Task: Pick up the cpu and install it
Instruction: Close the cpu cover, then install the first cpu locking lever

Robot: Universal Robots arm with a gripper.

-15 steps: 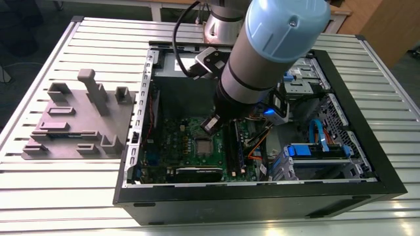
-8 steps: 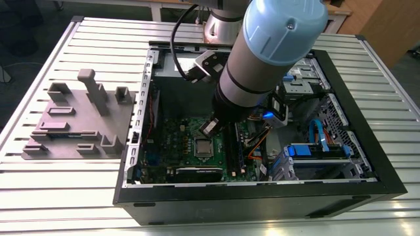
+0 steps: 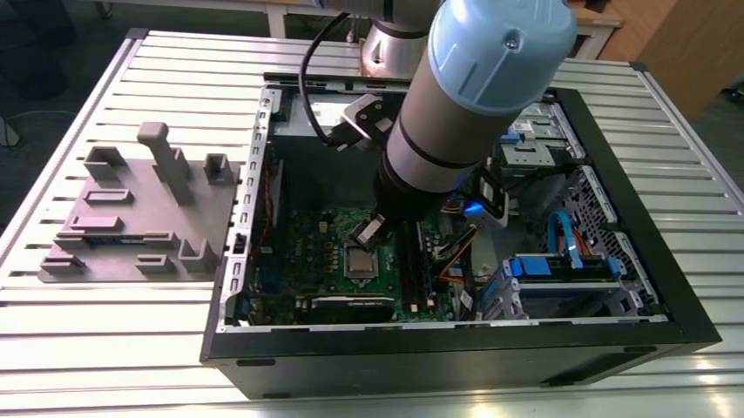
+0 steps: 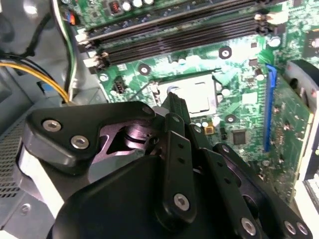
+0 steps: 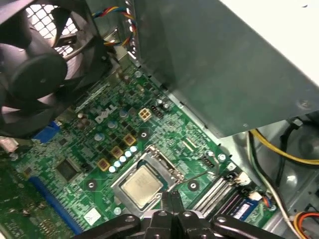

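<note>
The cpu (image 5: 142, 185) is a small square chip with a silver-grey top. It lies flat in the metal-framed socket on the green motherboard (image 5: 99, 144), and it also shows in the second wrist view (image 4: 199, 94) and in the exterior view (image 3: 361, 262). My gripper (image 5: 172, 198) hangs inside the open computer case, just above and beside one edge of the socket. Its two black fingers are pressed together with nothing between them. In the second wrist view the gripper (image 4: 174, 99) tip sits at the cpu's edge and hides part of it.
A black case fan (image 5: 30, 74) and the grey power-supply box (image 5: 224, 64) flank the board. Memory slots (image 4: 174, 35) run beside the socket, with yellow cables (image 4: 35, 69) near them. Blue drive bays (image 3: 558, 270) fill the case's right side. A grey fixture block (image 3: 139, 218) stands on the slatted table.
</note>
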